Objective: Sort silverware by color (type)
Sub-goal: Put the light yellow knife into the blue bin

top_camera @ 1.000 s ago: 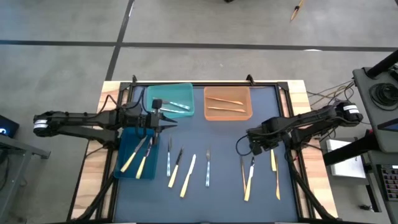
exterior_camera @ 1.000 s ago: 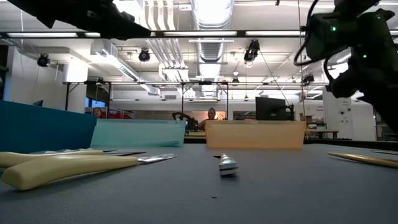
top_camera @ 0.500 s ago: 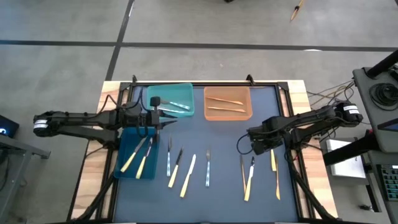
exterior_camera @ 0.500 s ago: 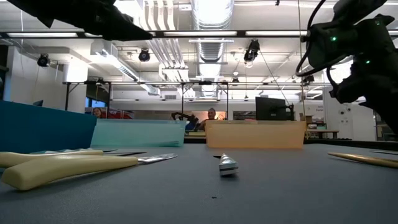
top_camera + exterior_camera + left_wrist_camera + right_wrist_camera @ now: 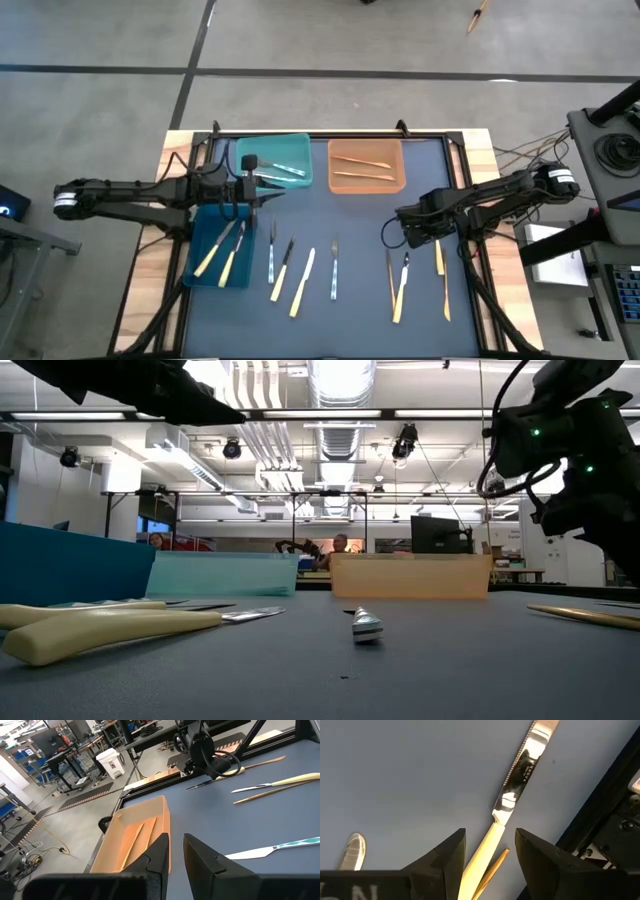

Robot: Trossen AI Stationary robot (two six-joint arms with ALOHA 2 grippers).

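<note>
on dark mat point(image 5: 360, 230), yellow-handled knife point(image 5: 507, 805) lies between right fingers point(image 5: 450, 855).

Open tabletop point(image 5: 360, 225) strip runs down the middle between the left row of silverware point(image 5: 290, 268) and the right cluster point(image 5: 415, 280), passable. Far edge blocked by the teal bin point(image 5: 290, 145) and orange bin point(image 5: 366, 185); the dark blue bin point(image 5: 200, 272) walls the left side. Right claw point(image 5: 392, 236) hangs over the right cluster, fingers spread around a yellow-handled knife point(image 5: 512, 802); left claw point(image 5: 262, 185) sits at the teal bin's near edge.

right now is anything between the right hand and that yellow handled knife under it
Nothing visible. The right hand is open straight over the yellow-handled knife, fingers either side of its handle, with only a thin orange-tan utensil lying beside it.
</note>
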